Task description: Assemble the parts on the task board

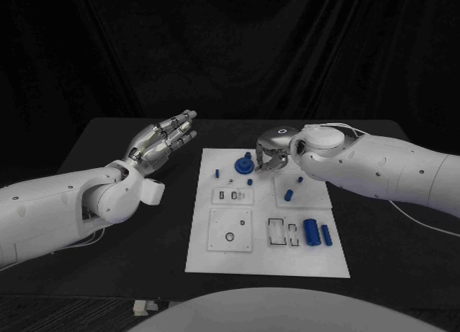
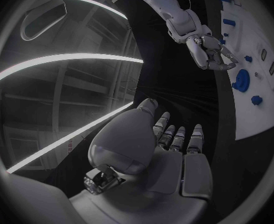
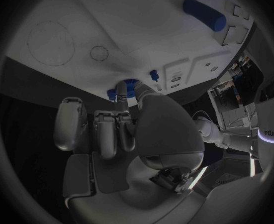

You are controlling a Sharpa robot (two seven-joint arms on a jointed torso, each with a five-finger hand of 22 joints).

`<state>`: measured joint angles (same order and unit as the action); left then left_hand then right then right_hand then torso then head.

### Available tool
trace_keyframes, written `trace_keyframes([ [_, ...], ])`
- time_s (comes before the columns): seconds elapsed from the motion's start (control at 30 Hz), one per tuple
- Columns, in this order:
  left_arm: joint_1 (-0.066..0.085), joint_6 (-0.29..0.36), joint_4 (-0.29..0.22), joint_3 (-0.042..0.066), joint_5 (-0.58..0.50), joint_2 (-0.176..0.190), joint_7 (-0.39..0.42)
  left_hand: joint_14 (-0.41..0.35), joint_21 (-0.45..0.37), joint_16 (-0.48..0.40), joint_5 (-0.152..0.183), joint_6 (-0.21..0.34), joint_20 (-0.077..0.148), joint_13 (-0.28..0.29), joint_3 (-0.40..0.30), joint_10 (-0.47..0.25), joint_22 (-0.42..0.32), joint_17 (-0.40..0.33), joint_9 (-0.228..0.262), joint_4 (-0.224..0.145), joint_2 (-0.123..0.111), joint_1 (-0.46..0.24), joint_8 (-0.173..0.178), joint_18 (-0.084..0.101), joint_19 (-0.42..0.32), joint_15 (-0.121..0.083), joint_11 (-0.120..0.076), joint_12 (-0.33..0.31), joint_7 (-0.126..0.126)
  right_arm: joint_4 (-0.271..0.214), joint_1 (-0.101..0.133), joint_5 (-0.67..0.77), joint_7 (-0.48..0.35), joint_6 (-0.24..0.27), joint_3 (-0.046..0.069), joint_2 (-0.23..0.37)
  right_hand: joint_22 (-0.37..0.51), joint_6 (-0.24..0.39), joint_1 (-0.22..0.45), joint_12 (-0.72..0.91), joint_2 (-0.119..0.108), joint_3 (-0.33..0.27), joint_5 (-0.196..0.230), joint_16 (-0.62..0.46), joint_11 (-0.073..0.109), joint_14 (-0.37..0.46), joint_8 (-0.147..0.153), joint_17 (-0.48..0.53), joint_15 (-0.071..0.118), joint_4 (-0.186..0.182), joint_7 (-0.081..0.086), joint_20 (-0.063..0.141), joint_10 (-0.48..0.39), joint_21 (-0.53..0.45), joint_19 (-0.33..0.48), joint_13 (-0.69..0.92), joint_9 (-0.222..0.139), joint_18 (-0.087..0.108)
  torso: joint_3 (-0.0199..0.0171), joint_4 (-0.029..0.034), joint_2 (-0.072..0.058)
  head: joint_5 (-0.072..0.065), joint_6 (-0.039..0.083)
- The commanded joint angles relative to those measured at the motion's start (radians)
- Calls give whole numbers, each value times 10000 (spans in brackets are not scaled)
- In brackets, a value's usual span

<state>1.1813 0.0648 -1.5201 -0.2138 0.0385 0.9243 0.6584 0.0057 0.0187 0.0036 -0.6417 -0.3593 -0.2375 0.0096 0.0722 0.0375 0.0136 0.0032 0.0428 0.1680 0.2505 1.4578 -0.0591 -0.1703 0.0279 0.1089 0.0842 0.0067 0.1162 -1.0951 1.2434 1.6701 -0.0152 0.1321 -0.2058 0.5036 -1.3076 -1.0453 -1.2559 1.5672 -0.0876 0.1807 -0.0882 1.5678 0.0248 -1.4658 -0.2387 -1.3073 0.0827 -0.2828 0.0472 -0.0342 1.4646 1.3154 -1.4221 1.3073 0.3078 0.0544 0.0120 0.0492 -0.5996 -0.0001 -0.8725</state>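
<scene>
The white task board [image 1: 270,259] lies in the middle of the black table. My right hand [image 1: 272,153] hangs over its far end and is shut on nothing, just beside and above a blue gear [image 1: 245,166] that lies flat on the board. The gear [image 3: 121,90] is half hidden behind the fingertips in the right wrist view. In the left wrist view the gear [image 2: 240,79] sits just under the right hand [image 2: 211,52]. My left hand [image 1: 162,142] is raised to the left of the board, fingers straight and apart, holding nothing.
On the board's right side lie a thick blue cylinder [image 1: 310,232] and a slimmer blue pin [image 1: 326,235]. Smaller blue pieces [image 1: 288,195] and a short peg [image 1: 250,182] stand nearer the gear. A square inset with a hole [image 1: 231,230] is on the near left.
</scene>
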Motion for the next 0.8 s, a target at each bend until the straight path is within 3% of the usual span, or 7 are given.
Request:
trace_keyframes([
  [0.03,-11,-94,-22,10,-3,8,102,1,39,9,-64,-62,-93,14,-12,27,14,0,12,-32,37,95,-51,-111,-5,30,59,46,16,-144,18,61,112,746,3,229,-1827,906,40,36,-89,16,52,30,19,-1050,430,-2635,41,-43,82,49,1062,-71,44,2635,-47,62,-2,2,-5,19,-1],
  [0.2,-11,-100,-15,10,-3,39,92,1,39,9,-64,-62,-93,14,-12,27,14,0,12,-32,37,95,-51,-111,-5,30,59,46,16,-503,228,61,32,1769,3,832,-1804,2048,-287,36,-213,158,-22,30,93,-1050,1134,-2635,67,4,-22,64,1062,-177,70,2635,-416,81,-1,4,-1,21,-1],
  [0.27,-12,-106,-10,10,-3,43,89,1,39,9,-64,-62,-93,14,-12,27,14,0,12,-32,37,95,-51,-111,-5,30,59,46,16,-695,327,60,34,2251,3,1122,-1772,2290,-576,36,-305,214,-29,30,160,-1050,1301,-2635,98,104,-113,78,1062,-293,124,2635,-538,106,-2,6,0,5,-1],
  [0.3,-13,-111,-7,10,-3,42,88,4,40,12,-61,-64,-95,17,-21,40,14,1,11,-43,32,95,-52,-111,-4,33,66,50,22,-802,373,56,32,2475,3,1276,-1722,2480,-874,36,-396,257,-42,30,257,-1050,1431,-2635,155,177,-251,123,1062,-472,211,2635,-656,142,-1,6,4,-19,-1],
  [0.43,-16,-132,12,9,-3,23,78,4,40,12,-61,-64,-95,17,-21,40,14,1,11,-43,32,95,-52,-111,-4,33,66,50,22,-1271,500,-127,-25,3184,2,1946,-1732,2438,-1059,36,-460,270,-167,30,344,-1050,1435,-2635,222,176,-366,186,1062,-457,179,2635,-722,135,6,-4,19,-60,-1],
  [0.7,-23,-155,29,9,-3,21,56,11,45,17,-59,-68,-100,21,-37,59,17,4,11,-61,21,94,-54,-113,3,50,80,55,31,-2087,551,-1472,-102,3770,-3,3216,-1834,1966,-1047,36,-560,189,-231,30,351,-1050,1230,-2635,236,-55,-274,230,1062,-148,-50,2635,-748,57,3,-12,17,-53,-1],
  [0.8,-26,-161,30,9,-3,19,55,11,45,17,-59,-68,-100,21,-37,59,17,4,11,-61,21,94,-54,-113,3,50,80,55,31,-2149,473,-1922,-91,3822,-4,3471,-1868,1768,-1153,36,-587,215,-758,30,297,-1050,1138,-2635,192,-42,-195,206,1062,-45,-127,2635,-730,33,2,-5,15,-82,-1],
])
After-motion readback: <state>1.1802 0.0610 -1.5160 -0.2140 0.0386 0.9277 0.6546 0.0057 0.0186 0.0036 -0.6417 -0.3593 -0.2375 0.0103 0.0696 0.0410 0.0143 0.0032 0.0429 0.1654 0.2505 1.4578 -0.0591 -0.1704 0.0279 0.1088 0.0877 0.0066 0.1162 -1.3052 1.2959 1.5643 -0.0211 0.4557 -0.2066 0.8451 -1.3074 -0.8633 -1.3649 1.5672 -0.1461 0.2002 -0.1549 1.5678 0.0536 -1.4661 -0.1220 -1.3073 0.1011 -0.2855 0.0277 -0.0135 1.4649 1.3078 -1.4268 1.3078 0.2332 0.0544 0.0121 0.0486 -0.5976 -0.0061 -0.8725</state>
